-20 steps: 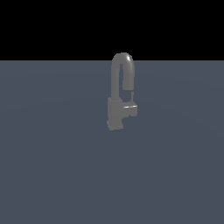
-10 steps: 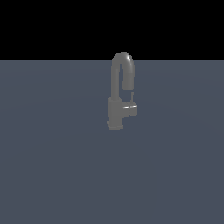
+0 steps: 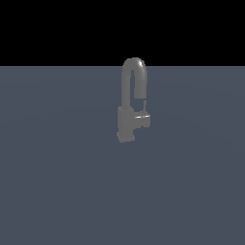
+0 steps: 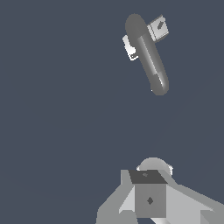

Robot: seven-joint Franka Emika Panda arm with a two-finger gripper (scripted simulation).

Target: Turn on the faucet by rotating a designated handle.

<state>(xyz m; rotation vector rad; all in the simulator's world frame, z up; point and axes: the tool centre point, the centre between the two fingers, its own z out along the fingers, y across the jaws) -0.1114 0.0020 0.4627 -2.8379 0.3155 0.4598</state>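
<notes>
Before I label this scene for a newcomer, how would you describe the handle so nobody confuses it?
On the flat grey-blue floor stands one grey faucet. From its boxy base, toward the exterior view's right, juts the handle: a short blocky lever, low and sideways, unlike the tall arched spout above.

Greys on slate blue

The faucet [image 3: 132, 103] is matte mid-grey, its handle [image 3: 143, 117] a paler grey (nearly white seen from the wrist); the table [image 3: 57, 182] is plain dark slate blue, unpatterned, under a black backdrop.
</notes>
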